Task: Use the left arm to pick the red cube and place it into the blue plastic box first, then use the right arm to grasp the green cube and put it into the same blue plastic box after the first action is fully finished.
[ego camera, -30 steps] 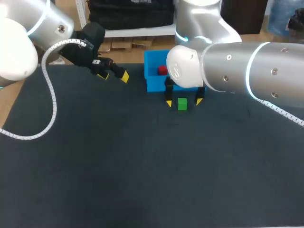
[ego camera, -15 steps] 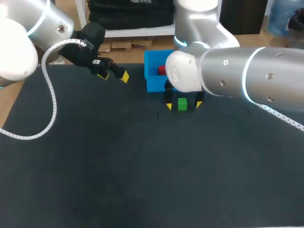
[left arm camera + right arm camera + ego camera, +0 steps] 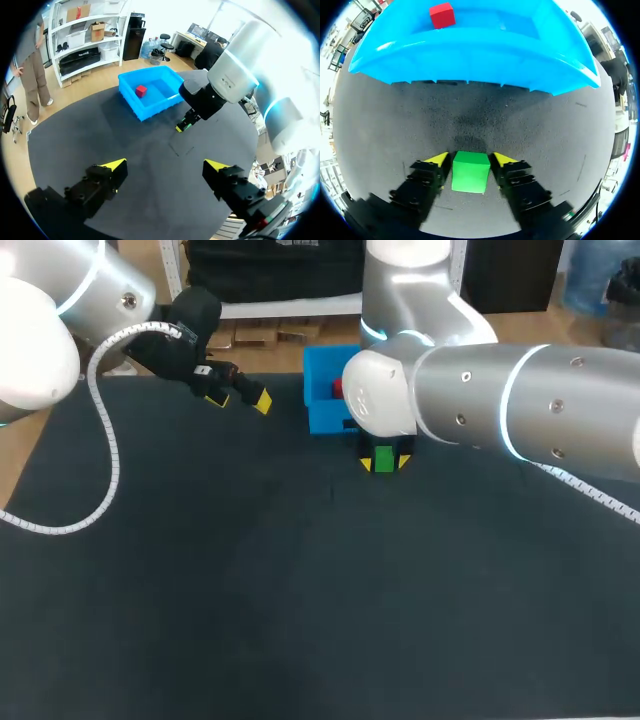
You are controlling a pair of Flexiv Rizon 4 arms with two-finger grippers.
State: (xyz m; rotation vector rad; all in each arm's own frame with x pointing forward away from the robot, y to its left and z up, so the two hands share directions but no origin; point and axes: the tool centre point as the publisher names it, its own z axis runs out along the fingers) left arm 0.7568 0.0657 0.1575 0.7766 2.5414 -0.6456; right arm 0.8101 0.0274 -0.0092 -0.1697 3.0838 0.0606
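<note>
A: Step in hand?
B: 2nd. Red cube [image 3: 442,15] seen in blue box [image 3: 470,55]. Green cube [image 3: 470,172] on worktop [image 3: 545,130] just beside box, R end effector [image 3: 471,159] closing on it. L end effector [image 3: 165,167] spread, empty.
A: Next?
B: Lift reqd, wall to be cleared.

Head view: blue box [image 3: 318,390], right half hidden behind my right arm [image 3: 480,405]; red cube [image 3: 338,388], a sliver only. Right claw [image 3: 384,462]: body covered, tips alone show. Left wrist view: green cube [image 3: 186,126] too small to make out.

table [image 3: 200,590]: dark mat | on it: blue box [image 3: 325,418], green cube [image 3: 383,460] just beside
</note>
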